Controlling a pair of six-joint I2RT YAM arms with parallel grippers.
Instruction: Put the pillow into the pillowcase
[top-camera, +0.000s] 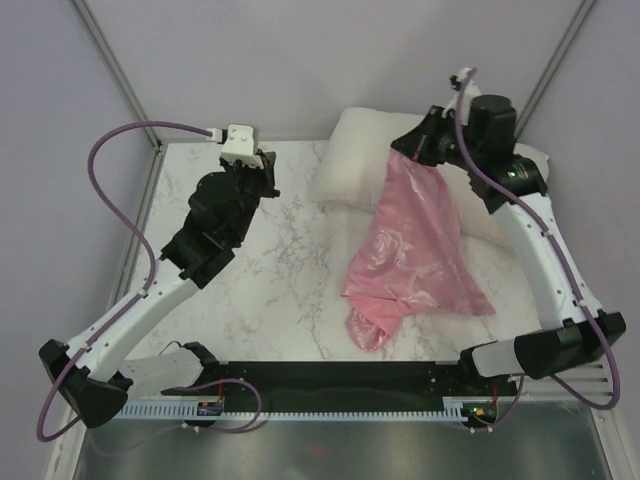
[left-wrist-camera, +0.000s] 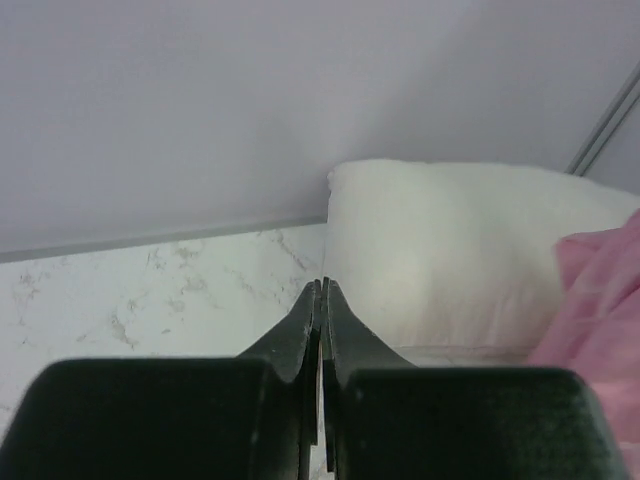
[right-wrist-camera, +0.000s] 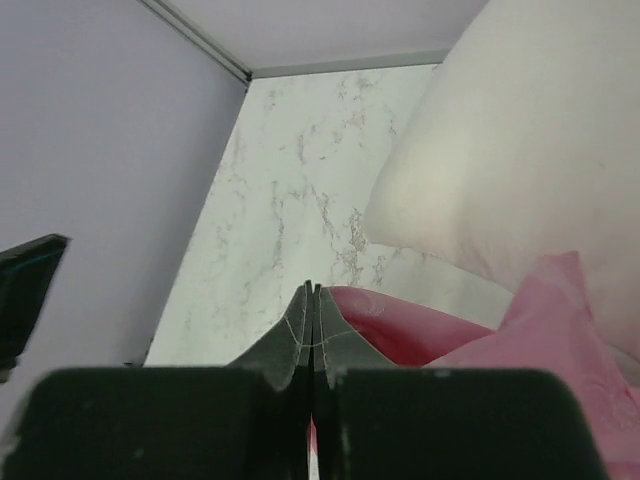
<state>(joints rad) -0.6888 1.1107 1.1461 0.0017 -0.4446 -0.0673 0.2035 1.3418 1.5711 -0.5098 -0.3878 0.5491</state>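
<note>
Status: preparation stage; insertion not begun.

The pillow (top-camera: 345, 165) lies at the far right of the table (top-camera: 270, 270), against the back wall and wholly outside the pillowcase (top-camera: 415, 240). The case is draped across the pillow's near side. Its lower end trails in a bunch on the marble toward the near edge.

The right gripper (right-wrist-camera: 314, 295) has its jaws closed on the top edge of the pink fabric and holds it raised over the pillow. Whether one layer or both is pinched cannot be determined (the mouth of the case is not visible in any view).

The left gripper (left-wrist-camera: 322, 290) has its jaws pressed together on nothing. It hovers over bare marble to the left of the pillow, pointed at its corner, with a gap between them.

Assessment: the case mouth must be located and opened. The next move likely calls for the left jaws to part and take either the opposite lip or the pillow's near corner. The slippery satin is a risk.
</note>
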